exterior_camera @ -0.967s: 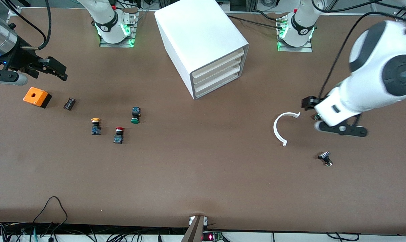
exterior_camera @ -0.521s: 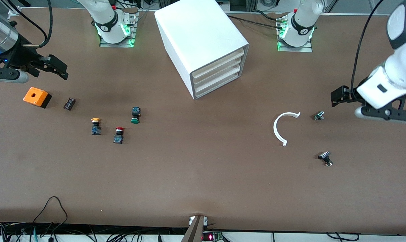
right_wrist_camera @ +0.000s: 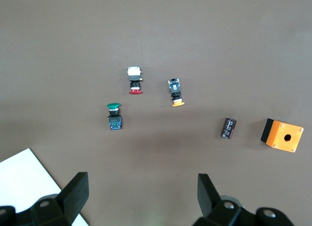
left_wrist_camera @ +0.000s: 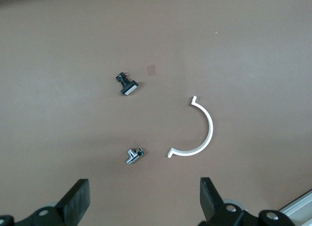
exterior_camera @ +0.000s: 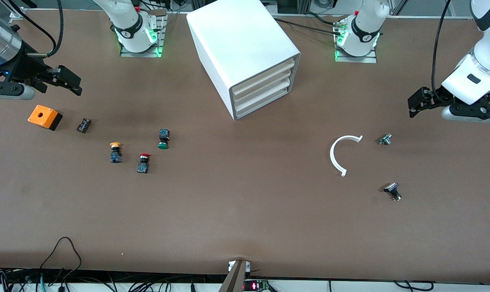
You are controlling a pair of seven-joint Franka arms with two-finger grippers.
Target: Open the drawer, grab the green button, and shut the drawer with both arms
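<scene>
The white cabinet [exterior_camera: 245,56] stands between the two arm bases, and its lowest drawer [exterior_camera: 262,102] sits flush with the two above it, pushed in. The green-capped button [exterior_camera: 163,139] lies on its side on the brown worktop [exterior_camera: 245,219], toward the right arm's end, beside the red-capped button [exterior_camera: 143,162] and the orange-capped button [exterior_camera: 115,152]. An orange box [exterior_camera: 44,117] and a small black part [exterior_camera: 84,125] lie nearer that end. The right claw [exterior_camera: 68,84] hangs high over the worktop, fingers spread and empty. The left claw [exterior_camera: 416,106] hangs over the worktop at the left arm's end, also released, as its wrist view shows. Near it lie a white curved strip [exterior_camera: 339,155], a small metal piece [exterior_camera: 385,139], possibly a fitting, and a black-headed part [exterior_camera: 392,191].
</scene>
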